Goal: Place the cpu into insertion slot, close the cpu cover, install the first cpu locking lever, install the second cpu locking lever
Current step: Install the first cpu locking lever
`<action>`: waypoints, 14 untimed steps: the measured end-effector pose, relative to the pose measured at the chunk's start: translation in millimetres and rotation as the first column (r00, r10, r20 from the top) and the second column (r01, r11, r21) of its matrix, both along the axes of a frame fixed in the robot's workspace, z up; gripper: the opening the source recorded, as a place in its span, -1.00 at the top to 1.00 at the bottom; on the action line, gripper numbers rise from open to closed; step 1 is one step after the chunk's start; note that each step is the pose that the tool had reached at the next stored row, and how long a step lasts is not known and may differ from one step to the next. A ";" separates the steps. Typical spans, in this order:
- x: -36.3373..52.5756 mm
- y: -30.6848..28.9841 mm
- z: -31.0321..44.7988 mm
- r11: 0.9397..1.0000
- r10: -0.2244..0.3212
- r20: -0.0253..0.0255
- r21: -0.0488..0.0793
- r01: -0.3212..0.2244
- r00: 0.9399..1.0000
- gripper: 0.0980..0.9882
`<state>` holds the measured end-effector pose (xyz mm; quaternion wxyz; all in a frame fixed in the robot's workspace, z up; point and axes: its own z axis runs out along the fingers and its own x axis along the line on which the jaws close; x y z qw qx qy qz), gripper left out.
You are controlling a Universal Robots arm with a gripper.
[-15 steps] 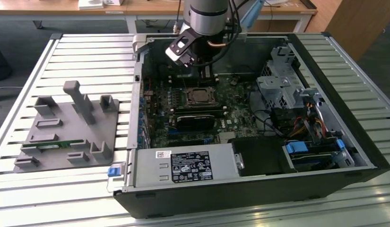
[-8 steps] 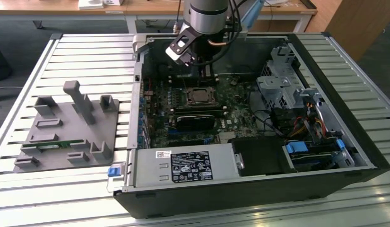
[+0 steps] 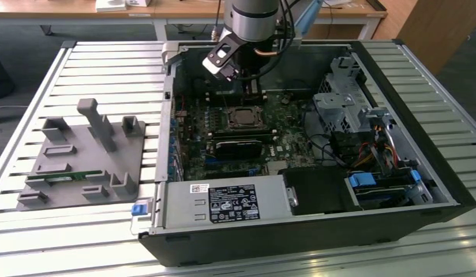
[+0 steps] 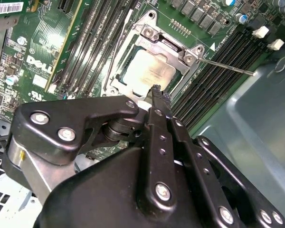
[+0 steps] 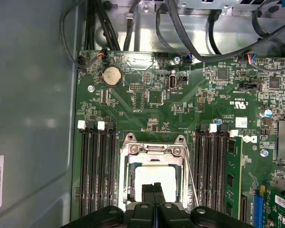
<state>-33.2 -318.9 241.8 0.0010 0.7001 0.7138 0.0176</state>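
Bright light glints off the slatted metal bench (image 3: 53, 242). Behind it, a wooden desk (image 3: 191, 8) on white legs stands on a dark grey floor (image 3: 22, 29), with a brown wooden panel (image 3: 434, 26) at the exterior view's right.

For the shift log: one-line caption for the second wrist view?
Closed gripper above the chip seated under its metal cover, one thin lever angled across the memory slots.

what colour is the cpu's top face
The cpu is dull silver-grey, clearest in the second wrist view.
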 end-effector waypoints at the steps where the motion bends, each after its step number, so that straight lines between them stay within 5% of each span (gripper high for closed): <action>1: 0.0 0.0 0.1 1.000 0.001 0.000 0.000 -0.001 1.000 0.98; 14: 0.0 0.0 3.2 1.000 0.030 0.000 0.000 -0.030 1.000 0.98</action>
